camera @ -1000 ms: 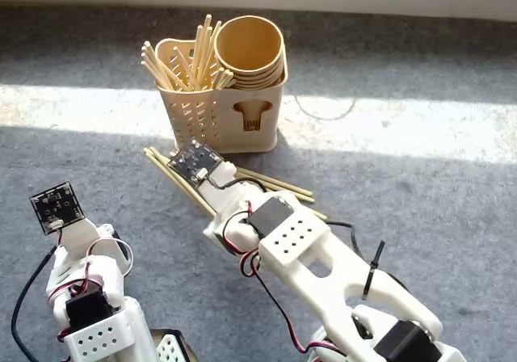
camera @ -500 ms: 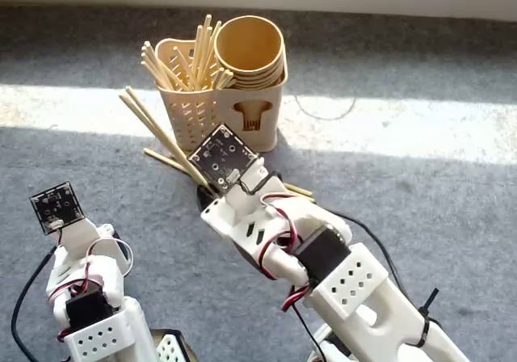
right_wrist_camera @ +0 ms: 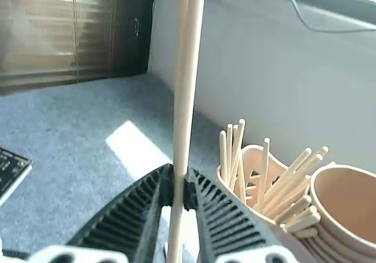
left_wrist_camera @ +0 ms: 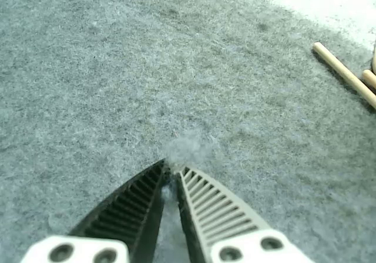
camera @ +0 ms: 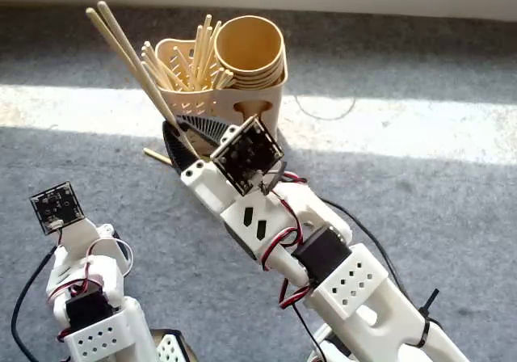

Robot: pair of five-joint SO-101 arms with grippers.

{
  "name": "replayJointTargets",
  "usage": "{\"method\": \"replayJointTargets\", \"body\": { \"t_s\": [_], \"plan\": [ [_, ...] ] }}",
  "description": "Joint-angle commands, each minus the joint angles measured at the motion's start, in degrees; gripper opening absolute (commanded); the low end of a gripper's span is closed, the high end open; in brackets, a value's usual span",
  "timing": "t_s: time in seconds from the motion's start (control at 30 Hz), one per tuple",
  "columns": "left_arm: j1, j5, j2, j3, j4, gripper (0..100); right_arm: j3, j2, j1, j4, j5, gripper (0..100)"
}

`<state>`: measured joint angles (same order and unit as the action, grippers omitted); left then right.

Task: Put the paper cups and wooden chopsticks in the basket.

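Right tool (right_wrist_camera: 178, 188) clamped on chopstick pair (camera: 134, 65); long axis diagonal, free ends rising beside basket (camera: 214, 121).

R arm (camera: 323, 257) stretched fwd, wrist tipped up, right gripper (right_wrist_camera: 179, 178) pinched tight on chopsticks (right_wrist_camera: 187, 69). L arm (camera: 85, 289) folded back low, left gripper (left_wrist_camera: 172, 170) pointing down, tips pressed together.

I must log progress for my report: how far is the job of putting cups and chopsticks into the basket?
Done: a stack of paper cups and a bunch of chopsticks stand in the basket. In hand: the right gripper is shut on a raised pair of chopsticks beside the basket. Left: at least two chopsticks lie on the carpet; the left gripper is shut and empty.
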<state>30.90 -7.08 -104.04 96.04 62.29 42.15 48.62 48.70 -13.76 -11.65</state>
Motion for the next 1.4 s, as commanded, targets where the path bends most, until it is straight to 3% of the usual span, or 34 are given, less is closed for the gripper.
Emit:
{"method": "replayJointTargets", "body": {
  "t_s": [0.0, 0.1, 0.23, 0.4, 0.83, 1.37],
  "plan": [
    [1.0, 0.6, -0.5, 1.1, -0.1, 1, -0.4, 1.5, 0.4, 11.3, 0.4, 0.7],
    [1.0, 0.6, -0.5, 1.1, -0.1, 1, -0.3, 1.5, 0.4, 16.1, -0.1, 0.7],
    [1.0, 0.6, -0.5, 1.1, -0.1, 1, -0.6, 0.6, 0.4, 19.2, -6.2, 0.6],
    [1.0, 0.6, -0.5, 1.1, -0.1, 1, -2.8, -8.4, -0.7, 23.8, -11.0, 0.6],
    [1.0, 0.6, -0.5, 1.1, -0.1, 1, -15.2, -33.8, -7.5, 33.9, -11.3, 0.6],
    [1.0, 0.6, -0.5, 1.1, 0.0, 1, -12.4, -39.6, -10.0, 36.2, -10.9, 2.7]
  ]
}}
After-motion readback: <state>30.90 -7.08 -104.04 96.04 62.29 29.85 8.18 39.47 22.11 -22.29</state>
